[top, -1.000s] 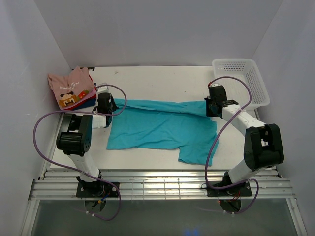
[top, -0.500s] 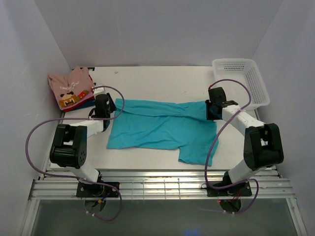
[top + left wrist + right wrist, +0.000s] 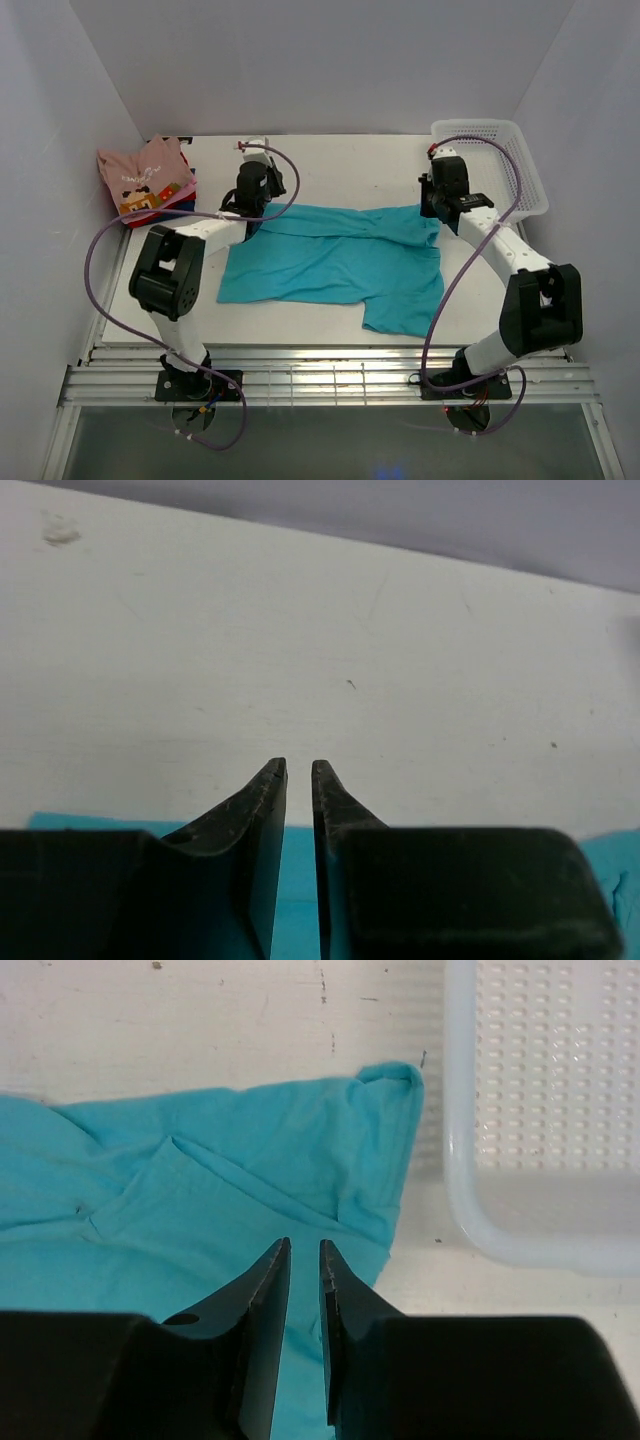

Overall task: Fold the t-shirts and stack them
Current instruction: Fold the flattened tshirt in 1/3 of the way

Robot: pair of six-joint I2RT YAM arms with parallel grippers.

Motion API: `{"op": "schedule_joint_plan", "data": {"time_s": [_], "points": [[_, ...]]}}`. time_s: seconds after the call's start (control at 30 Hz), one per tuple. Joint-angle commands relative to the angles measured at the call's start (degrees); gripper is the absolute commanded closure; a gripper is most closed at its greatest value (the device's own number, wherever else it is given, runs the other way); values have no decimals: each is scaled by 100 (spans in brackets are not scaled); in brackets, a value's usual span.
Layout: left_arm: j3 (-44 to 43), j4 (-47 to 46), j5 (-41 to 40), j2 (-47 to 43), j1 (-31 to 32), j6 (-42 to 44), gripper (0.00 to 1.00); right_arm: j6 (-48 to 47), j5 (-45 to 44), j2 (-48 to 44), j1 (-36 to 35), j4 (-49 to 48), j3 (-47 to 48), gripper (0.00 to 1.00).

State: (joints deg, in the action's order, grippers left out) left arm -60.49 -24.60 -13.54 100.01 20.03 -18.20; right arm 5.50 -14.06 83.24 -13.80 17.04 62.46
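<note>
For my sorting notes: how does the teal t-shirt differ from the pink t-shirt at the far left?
The teal t-shirt lies spread across the middle of the table; the pink t-shirt is folded compactly. The teal one is plain; the pink one bears a blocky graphic. The teal one lies directly on the table; the pink one tops a stack of folded cloth. Both are soft cloth.

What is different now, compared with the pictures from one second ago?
Both tools released the far edge of the teal t-shirt. The left tool moved toward the back wall and rightward, the right tool slightly toward the back wall. The t-shirt, folded stack and basket stayed put.
</note>
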Motion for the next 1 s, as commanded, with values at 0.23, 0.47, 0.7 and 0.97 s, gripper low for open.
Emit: {"op": "schedule_joint_plan", "data": {"time_s": [0.23,0.47,0.7,0.97], "points": [[-1272,166,1345,1381,939,-325,73,-145,667,1756,71,-579,1040,66],[-2107,175,1670,1899,1565,-430,72,-67,1054,2258,97,-623,1085,64],[-2292,175,1741,2031,1943,-536,70,-22,1178,2223,106,-430,856,64],[-2125,175,1811,2251,2145,-773,69,-101,967,2170,106,-306,540,64]]}}
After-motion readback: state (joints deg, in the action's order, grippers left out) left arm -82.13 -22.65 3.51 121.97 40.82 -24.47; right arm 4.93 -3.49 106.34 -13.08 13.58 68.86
